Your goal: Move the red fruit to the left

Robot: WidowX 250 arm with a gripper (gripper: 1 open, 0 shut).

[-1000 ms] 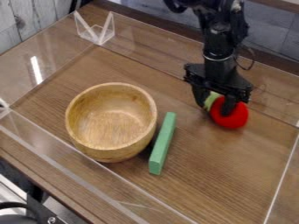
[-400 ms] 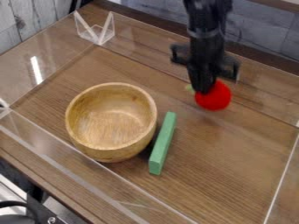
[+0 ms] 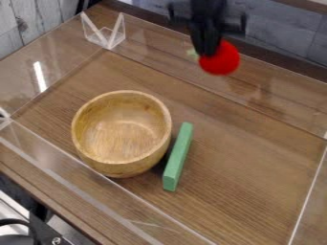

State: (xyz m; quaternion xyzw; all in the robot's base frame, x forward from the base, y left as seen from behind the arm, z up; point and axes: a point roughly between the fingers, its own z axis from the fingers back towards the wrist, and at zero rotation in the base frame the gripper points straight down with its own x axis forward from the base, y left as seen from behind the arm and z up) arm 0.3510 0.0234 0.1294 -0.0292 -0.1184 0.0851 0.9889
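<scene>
The red fruit (image 3: 223, 59), a small red toy with a bit of green at its top, hangs in the air above the back of the wooden table (image 3: 255, 144). My gripper (image 3: 211, 50) comes down from the top edge and is shut on the fruit's upper part. The arm is motion-blurred, so the fingers do not show singly. The fruit sits well above and to the right of the bowl.
A wooden bowl (image 3: 121, 132) stands at centre left, with a flat green bar (image 3: 178, 155) lying just to its right. Clear plastic walls (image 3: 38, 77) ring the table. A small clear stand (image 3: 105, 31) sits at the back left.
The gripper shut on the red fruit where it lay at the right, lifted it off the table, and carried it up and to the left toward the back.
</scene>
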